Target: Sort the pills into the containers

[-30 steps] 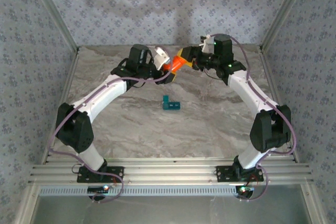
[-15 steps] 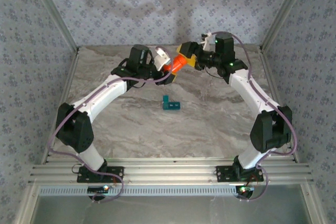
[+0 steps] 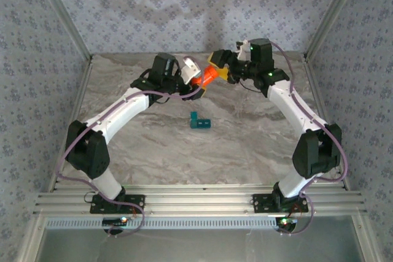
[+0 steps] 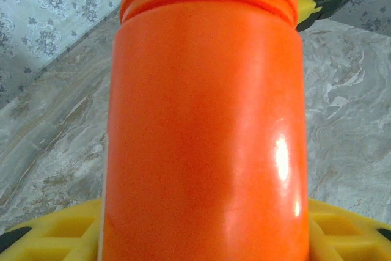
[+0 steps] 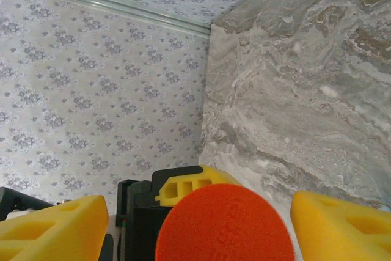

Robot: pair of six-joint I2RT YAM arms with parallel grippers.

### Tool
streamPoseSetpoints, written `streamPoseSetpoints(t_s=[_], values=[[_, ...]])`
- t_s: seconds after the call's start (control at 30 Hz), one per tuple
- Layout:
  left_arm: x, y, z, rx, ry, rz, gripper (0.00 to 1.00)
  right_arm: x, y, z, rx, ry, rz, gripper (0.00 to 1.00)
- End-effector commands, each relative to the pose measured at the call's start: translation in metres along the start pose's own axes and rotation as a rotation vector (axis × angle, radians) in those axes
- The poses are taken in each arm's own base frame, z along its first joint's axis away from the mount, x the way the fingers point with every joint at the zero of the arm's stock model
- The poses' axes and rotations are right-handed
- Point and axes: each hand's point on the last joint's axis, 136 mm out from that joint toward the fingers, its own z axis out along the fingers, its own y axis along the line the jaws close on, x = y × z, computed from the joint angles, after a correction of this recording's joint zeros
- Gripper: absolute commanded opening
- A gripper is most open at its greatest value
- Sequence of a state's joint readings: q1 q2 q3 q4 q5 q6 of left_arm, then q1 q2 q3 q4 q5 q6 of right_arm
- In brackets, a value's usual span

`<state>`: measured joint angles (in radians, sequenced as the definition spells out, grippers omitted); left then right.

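Here's the teal pill box (image 3: pixel 201 123), small and plastic, a short strip of joined square compartments lying flat on the grey marbled table (image 3: pixel 245 145). It sits near the middle of the table, running roughly left to right. At its left end one lid (image 3: pixel 194 115) stands flipped up, so from above the box reads as an L. How the other lids stand is too small to tell.
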<state>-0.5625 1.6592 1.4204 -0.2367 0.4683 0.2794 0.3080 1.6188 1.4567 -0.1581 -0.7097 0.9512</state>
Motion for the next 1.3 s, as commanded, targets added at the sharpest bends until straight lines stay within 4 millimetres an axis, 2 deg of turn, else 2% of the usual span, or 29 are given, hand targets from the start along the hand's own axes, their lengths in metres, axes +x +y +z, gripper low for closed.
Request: streamPoseSetpoints(t_s=[0.0, 0.17, 0.37, 0.6, 0.73, 0.9, 1.13, 1.27], values=[[-0.011, -0.004, -0.004, 0.004, -0.022, 0.033, 0.0, 0.001, 0.011, 0.004, -0.012, 0.013, -0.006, 0.76], [-0.012, -0.003, -0.004, 0.001, -0.025, 0.034, 0.0, 0.006, 0.01, 0.008, -0.014, 0.031, -0.006, 0.64], [-0.012, -0.003, -0.003, -0.002, -0.026, 0.036, 0.0, 0.009, 0.008, 0.01, -0.014, 0.044, -0.005, 0.56], [-0.015, -0.003, -0.004, -0.003, -0.04, 0.028, 0.0, 0.011, 0.009, 0.009, -0.024, 0.057, -0.027, 0.39], [-0.02, -0.005, -0.008, 0.015, -0.067, 0.017, 0.0, 0.0, 0.011, 0.0, -0.051, 0.024, -0.098, 0.37], [-0.031, -0.011, -0.018, 0.06, -0.131, -0.02, 0.0, -0.024, 0.018, -0.021, -0.131, -0.045, -0.213, 0.36], [-0.036, -0.016, -0.024, 0.081, -0.155, -0.029, 0.0, -0.035, 0.032, -0.035, -0.211, -0.058, -0.315, 0.35], [-0.037, -0.019, -0.026, 0.098, -0.165, -0.04, 0.0, -0.031, 0.034, -0.037, -0.224, -0.032, -0.345, 0.34]])
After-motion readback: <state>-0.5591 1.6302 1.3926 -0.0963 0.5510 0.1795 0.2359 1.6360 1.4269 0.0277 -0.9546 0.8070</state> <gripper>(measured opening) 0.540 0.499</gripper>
